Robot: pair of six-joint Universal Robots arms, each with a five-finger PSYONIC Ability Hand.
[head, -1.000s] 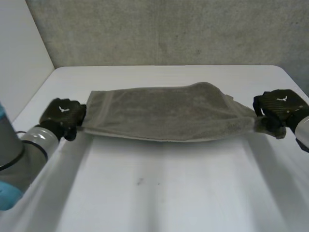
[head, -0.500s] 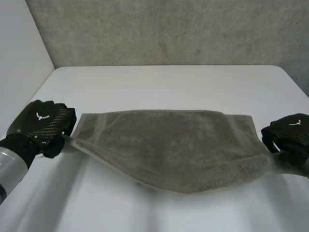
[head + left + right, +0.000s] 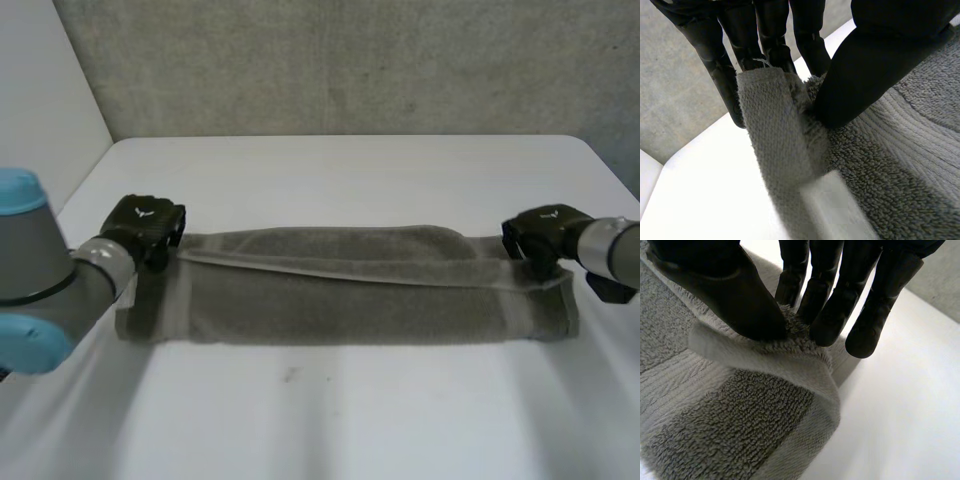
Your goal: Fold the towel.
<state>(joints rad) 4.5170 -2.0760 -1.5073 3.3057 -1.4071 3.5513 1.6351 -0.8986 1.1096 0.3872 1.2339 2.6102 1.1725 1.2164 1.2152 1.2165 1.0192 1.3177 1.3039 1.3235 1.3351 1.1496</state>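
You have one towel [image 3: 350,295], one white table [image 3: 350,170] and two black hands to watch. The towel lies across the middle of the table as a long, narrow band running from one hand to the other, doubled over lengthwise so that an upper layer slants across the lower one. It is grey-green terry, with a flat woven stripe near each short end. The left hand [image 3: 145,225] sits at the towel's far corner on its own side. In your left wrist view the thumb [image 3: 875,60] presses a raised fold of towel [image 3: 775,130] against the fingers [image 3: 772,35], so it is pinching the cloth. The right hand [image 3: 540,238] is at the opposite far corner. In your right wrist view its thumb [image 3: 720,285] and fingers [image 3: 830,315] close on the rolled towel edge [image 3: 760,360], which lifts slightly off the layer beneath.
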